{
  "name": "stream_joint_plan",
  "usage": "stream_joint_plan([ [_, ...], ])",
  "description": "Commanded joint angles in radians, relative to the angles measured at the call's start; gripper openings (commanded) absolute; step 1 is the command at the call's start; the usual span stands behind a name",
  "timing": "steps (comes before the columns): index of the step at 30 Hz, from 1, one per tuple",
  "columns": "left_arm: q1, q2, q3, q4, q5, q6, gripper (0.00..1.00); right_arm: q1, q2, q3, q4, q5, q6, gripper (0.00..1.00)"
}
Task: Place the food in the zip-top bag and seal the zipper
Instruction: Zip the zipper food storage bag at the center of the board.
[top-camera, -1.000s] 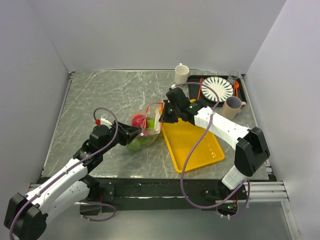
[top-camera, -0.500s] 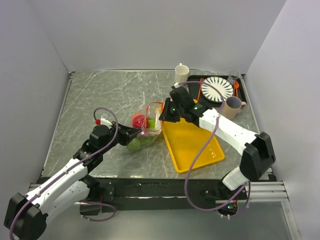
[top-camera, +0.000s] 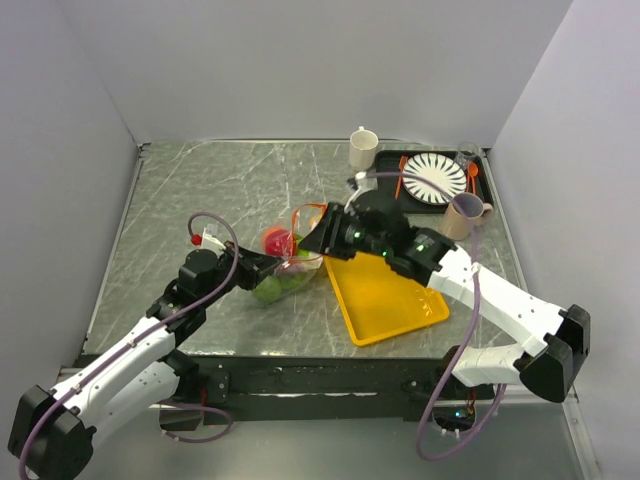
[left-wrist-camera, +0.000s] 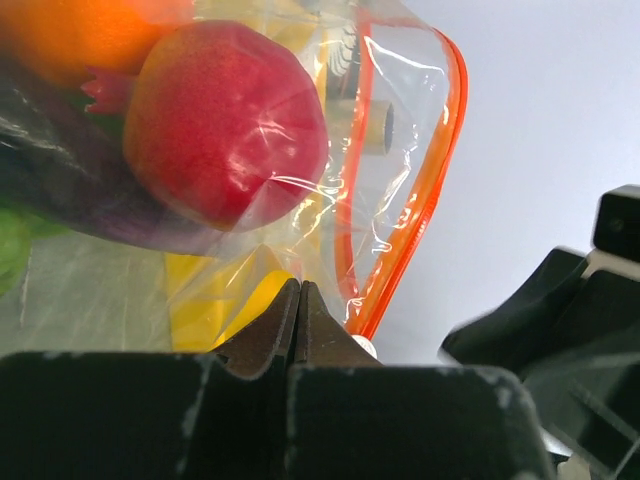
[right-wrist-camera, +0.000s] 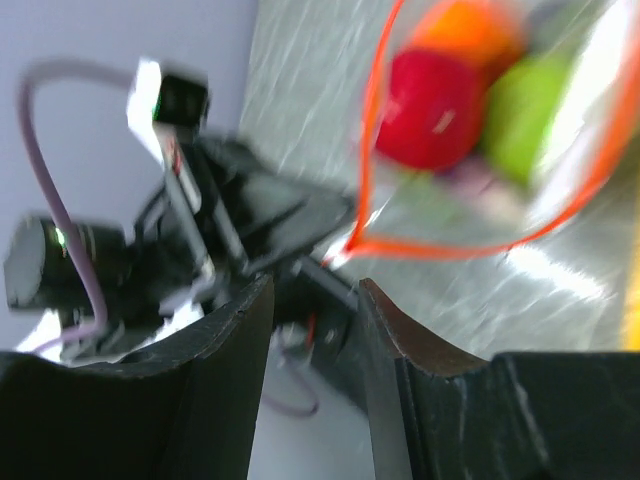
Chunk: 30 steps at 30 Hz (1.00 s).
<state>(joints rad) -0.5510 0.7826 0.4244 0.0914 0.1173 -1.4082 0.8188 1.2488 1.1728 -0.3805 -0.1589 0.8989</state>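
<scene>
Swung in over the last second, the right gripper (top-camera: 318, 243) hangs with fingers apart beside the clear crinkly plastic zip-top bag (top-camera: 285, 265). The bag stands on the grey marbled table (top-camera: 200, 190) holding a red toy fruit (left-wrist-camera: 225, 125), its orange-red zipper strip (left-wrist-camera: 445, 130) unsealed. At its edge, the left gripper (left-wrist-camera: 298, 300) is clamped on the film. A yellow rectangular tray (top-camera: 395, 295) lies alongside.
</scene>
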Motion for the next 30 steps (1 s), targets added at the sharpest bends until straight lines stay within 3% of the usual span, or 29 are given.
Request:
stream_joint_plan([
  [1, 0.002, 0.010, 0.033, 0.019, -0.004, 0.074, 0.01, 0.060, 0.021, -0.016, 0.072, -0.008, 0.101, 0.47],
  [22, 0.000, 0.032, 0.037, 0.011, 0.013, 0.144, 0.01, 0.120, 0.167, 0.034, 0.060, 0.041, 0.149, 0.48],
  [30, 0.000, 0.015, 0.034, 0.025, 0.013, 0.144, 0.01, 0.118, 0.201, 0.031, 0.065, 0.045, 0.152, 0.42],
])
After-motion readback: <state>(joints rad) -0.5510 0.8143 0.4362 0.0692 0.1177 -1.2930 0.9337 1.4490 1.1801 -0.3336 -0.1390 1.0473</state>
